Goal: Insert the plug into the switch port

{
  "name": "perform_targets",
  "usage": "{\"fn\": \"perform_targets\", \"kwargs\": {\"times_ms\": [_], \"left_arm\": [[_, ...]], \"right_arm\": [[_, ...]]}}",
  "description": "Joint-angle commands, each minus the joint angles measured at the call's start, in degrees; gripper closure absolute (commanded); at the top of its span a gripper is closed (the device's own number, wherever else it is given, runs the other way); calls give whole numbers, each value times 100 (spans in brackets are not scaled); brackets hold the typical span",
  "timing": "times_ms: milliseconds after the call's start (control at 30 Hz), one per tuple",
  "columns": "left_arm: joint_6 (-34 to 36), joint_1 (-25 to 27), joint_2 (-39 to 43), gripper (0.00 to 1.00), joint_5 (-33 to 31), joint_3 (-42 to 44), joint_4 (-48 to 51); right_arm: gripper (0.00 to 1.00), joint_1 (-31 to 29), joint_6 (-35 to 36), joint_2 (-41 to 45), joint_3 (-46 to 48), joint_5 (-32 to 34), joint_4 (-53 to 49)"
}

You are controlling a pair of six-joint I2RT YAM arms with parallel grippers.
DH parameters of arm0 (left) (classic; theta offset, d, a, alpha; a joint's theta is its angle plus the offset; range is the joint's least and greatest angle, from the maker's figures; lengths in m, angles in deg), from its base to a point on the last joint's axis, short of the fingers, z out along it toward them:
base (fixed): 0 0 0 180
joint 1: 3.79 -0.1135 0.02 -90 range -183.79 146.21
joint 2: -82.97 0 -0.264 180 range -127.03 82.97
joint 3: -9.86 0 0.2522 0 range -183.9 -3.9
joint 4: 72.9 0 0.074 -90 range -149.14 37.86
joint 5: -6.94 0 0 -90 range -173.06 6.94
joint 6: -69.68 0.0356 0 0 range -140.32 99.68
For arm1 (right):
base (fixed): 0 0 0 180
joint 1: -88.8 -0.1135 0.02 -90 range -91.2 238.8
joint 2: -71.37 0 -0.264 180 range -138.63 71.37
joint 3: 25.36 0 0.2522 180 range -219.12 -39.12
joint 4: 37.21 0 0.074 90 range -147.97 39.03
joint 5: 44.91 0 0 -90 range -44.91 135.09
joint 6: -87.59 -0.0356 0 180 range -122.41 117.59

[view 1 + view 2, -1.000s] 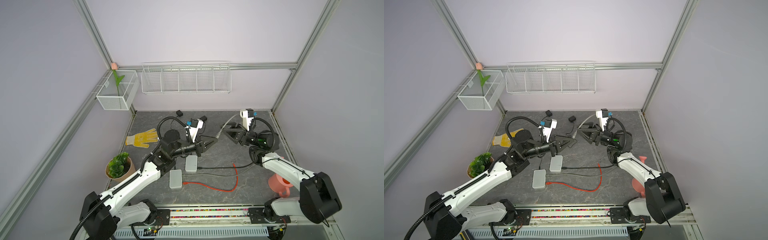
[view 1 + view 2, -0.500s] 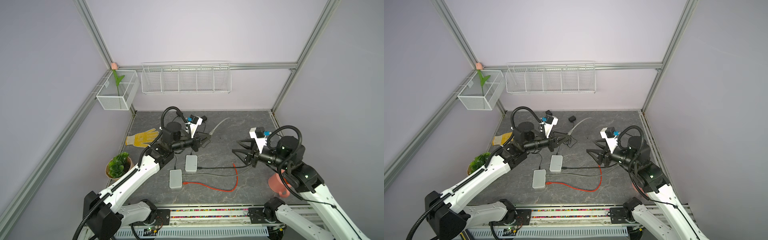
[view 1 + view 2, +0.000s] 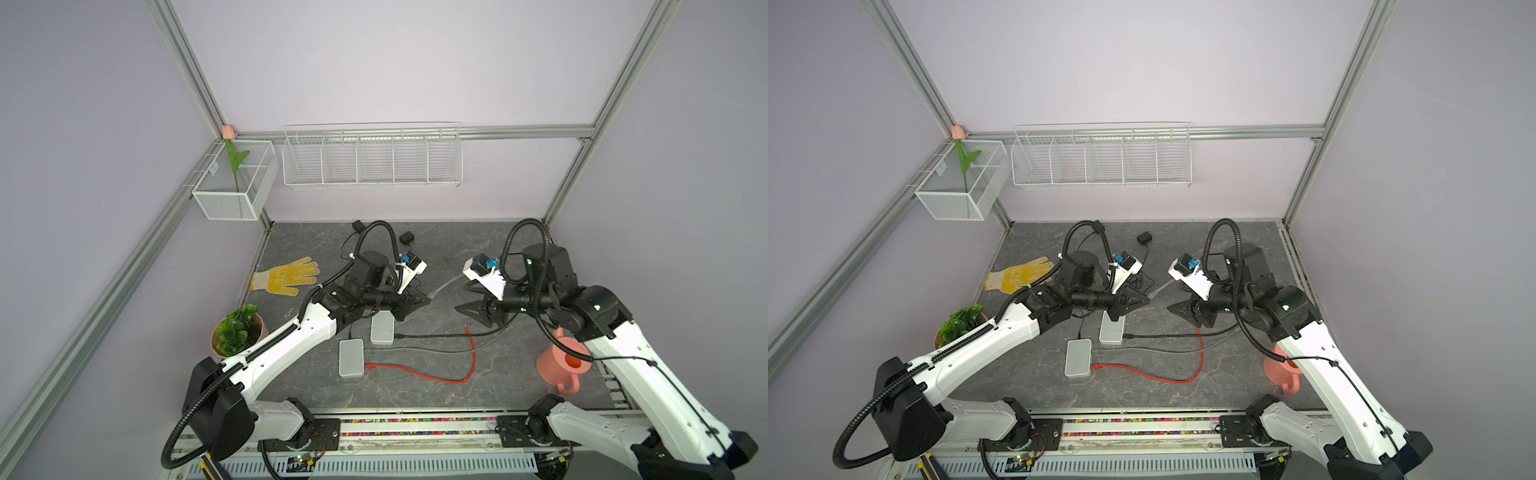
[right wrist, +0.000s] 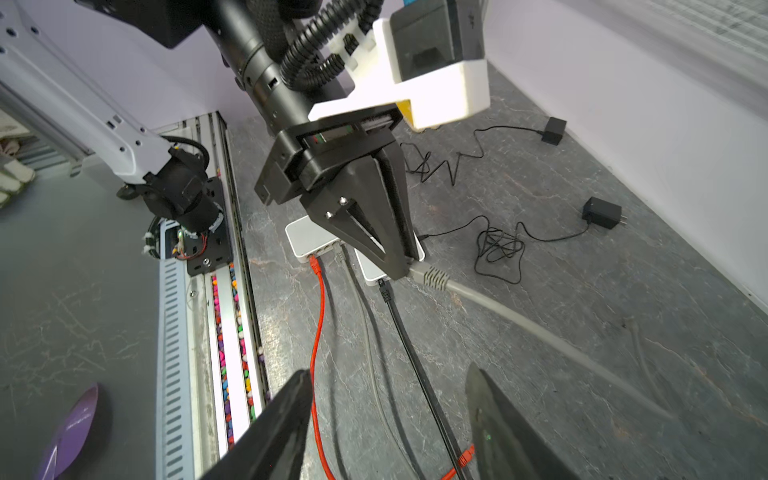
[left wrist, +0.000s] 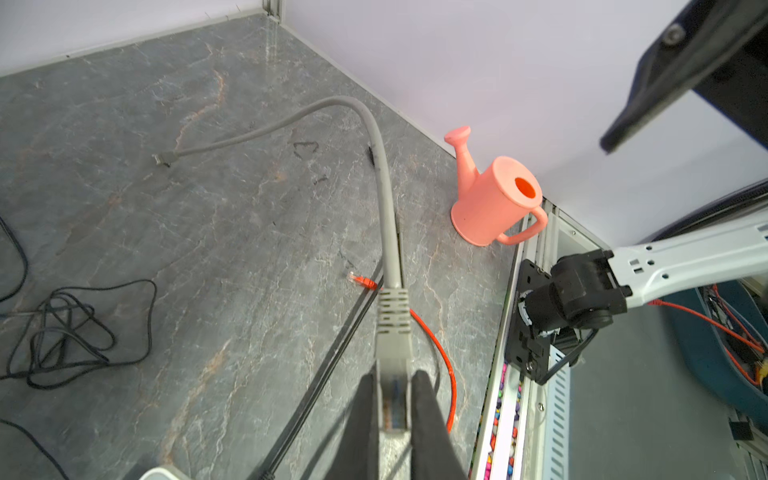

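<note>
Your left claw (image 5: 392, 380) pinches the grey Ethernet plug (image 5: 392, 320), right claw (image 4: 390, 370) spread: square it to the white switch (image 3: 382, 330) port.

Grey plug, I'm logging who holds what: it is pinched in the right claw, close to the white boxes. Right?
No. The grey plug is pinched in the left claw, not the right, close to the white boxes; the left wrist view shows the grip. The right claw stands open and empty.
</note>
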Motion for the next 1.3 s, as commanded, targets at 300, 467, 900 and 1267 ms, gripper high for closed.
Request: {"fn": "perform_targets", "kwargs": {"times_ms": [300,467,900,1267], "left_arm": [[353,54,355,100,74,438,344],[406,118,469,100,-14,457,488],[375,136,855,100,2,635,514],[380,136,1000,100,136,661,555]], "right_arm": [[49,-735,947,-1142,-416,451,-312],[45,-820,1287,-1674,-979,424,-874],[43,-865,1760,-2372,-1344,205,-1363],[41,-883,1819,-2764,-1469,-21,-1336]]}}
